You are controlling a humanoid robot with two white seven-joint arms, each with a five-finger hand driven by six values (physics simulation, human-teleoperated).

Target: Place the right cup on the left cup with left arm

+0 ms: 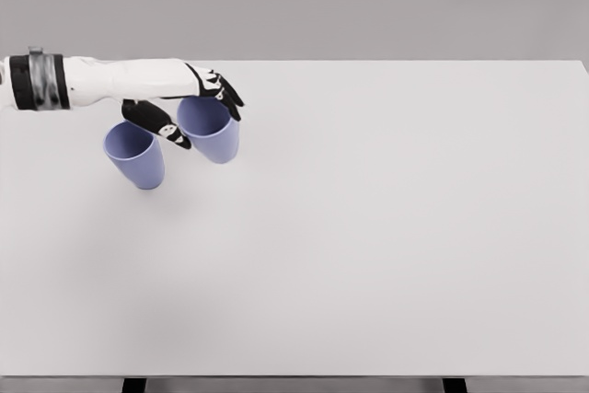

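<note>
A broad white table [386, 246] fills nearly the whole head view, running out to a grey backdrop along the top. Over on the far left, the left arm [101, 80] reaches in level from the picture's edge, white shell, a dark band with a grey strap near the wrist. Its left hand [184, 103] sits right at the right cup [210, 129], black fingers [225, 91] draped over the far rim and the thumb [156, 121] coming down on the near left side, so the hand is closed on that cup. The cup is pale blue-violet, mouth up and open toward the camera, tilted a touch. Whether its base touches the table or hangs just above it, I can't tell. Just beside it, to the left and a little nearer the camera, stands the left cup [136, 155], same colour, same shape, also mouth up. The two cups are close, with the thumb between them.
</note>
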